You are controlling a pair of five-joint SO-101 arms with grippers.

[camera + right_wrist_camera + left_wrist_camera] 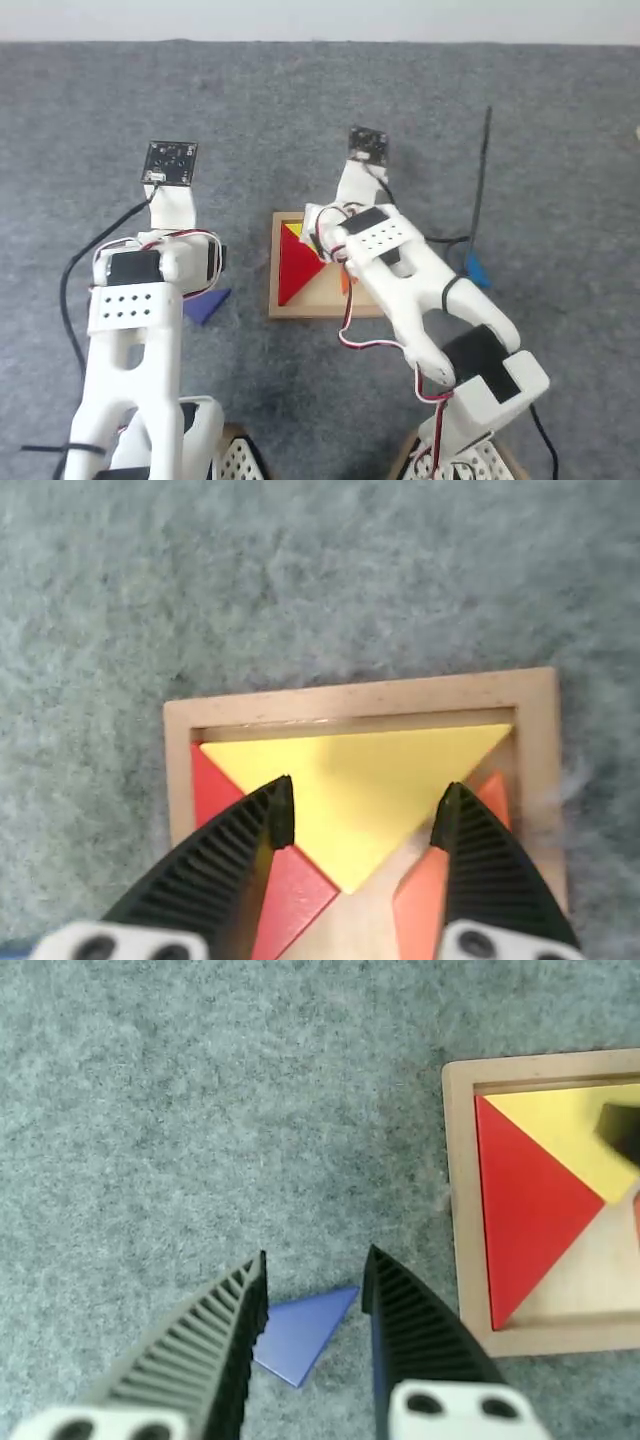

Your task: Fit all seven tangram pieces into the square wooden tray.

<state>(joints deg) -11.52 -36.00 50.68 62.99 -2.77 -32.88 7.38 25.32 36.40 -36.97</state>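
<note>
The square wooden tray [276, 300] lies mid-table and holds a red triangle [298, 272], a yellow triangle [360, 765] and an orange piece [425, 905]. My right gripper [367, 790] is open above the tray, its fingers straddling the yellow triangle's point. A blue triangle [300, 1335] lies flat on the grey carpet left of the tray [460, 1210]. My left gripper [316, 1260] is part open well above it. In the high view the blue triangle [207, 305] pokes out from under the left arm.
A small blue piece [477, 268] lies on the carpet right of the tray, beside a black cable [482, 180]. Part of the tray floor [590, 1270] is bare wood. Open carpet stretches beyond both arms.
</note>
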